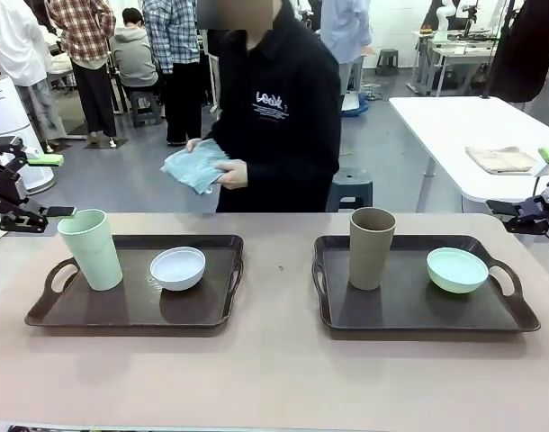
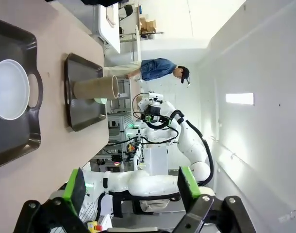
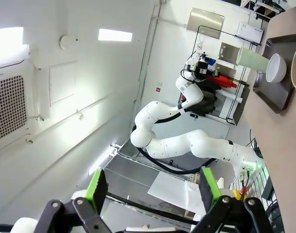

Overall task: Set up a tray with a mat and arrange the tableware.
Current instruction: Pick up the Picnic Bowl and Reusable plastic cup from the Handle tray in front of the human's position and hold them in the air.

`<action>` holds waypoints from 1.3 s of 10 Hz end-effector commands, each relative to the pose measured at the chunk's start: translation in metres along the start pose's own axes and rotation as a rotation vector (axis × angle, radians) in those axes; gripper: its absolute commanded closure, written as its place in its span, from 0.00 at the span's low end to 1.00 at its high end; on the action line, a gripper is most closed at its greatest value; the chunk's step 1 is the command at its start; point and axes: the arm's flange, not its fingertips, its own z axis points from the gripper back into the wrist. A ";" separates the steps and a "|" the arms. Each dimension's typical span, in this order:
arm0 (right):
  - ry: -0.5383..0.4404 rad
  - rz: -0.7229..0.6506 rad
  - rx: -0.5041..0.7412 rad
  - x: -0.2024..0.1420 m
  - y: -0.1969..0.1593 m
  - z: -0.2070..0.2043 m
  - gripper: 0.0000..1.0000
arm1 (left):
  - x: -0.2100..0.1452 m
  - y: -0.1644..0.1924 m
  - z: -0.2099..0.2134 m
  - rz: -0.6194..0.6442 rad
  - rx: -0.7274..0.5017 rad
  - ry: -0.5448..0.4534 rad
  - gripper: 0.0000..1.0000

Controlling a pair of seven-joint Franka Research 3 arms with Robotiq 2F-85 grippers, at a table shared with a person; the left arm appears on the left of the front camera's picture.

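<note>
Two dark trays lie on the tan table. The left tray [image 1: 130,310] holds a pale green cup [image 1: 90,249] and a white bowl [image 1: 177,267]. On the right tray [image 1: 409,310] stand a tan-brown cup [image 1: 372,247] and a mint green bowl [image 1: 457,270]. Across the table a person holds a folded light blue mat [image 1: 195,166] in both hands. My left gripper [image 1: 48,187] hangs open at the left edge, above the table and apart from the green cup. At the far right, my right gripper [image 1: 513,214] is open beside the right tray. Both wrist views show empty jaws: left gripper [image 2: 131,187], right gripper [image 3: 153,188].
A white table [image 1: 454,126] with a beige cloth [image 1: 499,159] stands at the back right, and a dark stool [image 1: 351,189] is behind the person. Several people stand farther off at the back left. Bare tabletop [image 1: 279,270] lies between the trays and along the front.
</note>
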 end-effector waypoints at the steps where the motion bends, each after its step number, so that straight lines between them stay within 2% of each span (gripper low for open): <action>1: 0.003 0.004 0.015 0.001 0.001 0.000 0.00 | 0.001 -0.004 -0.004 -0.024 0.004 -0.016 0.00; 13: 0.003 0.004 0.015 0.001 0.001 0.000 0.00 | 0.001 -0.004 -0.004 -0.024 0.004 -0.016 0.00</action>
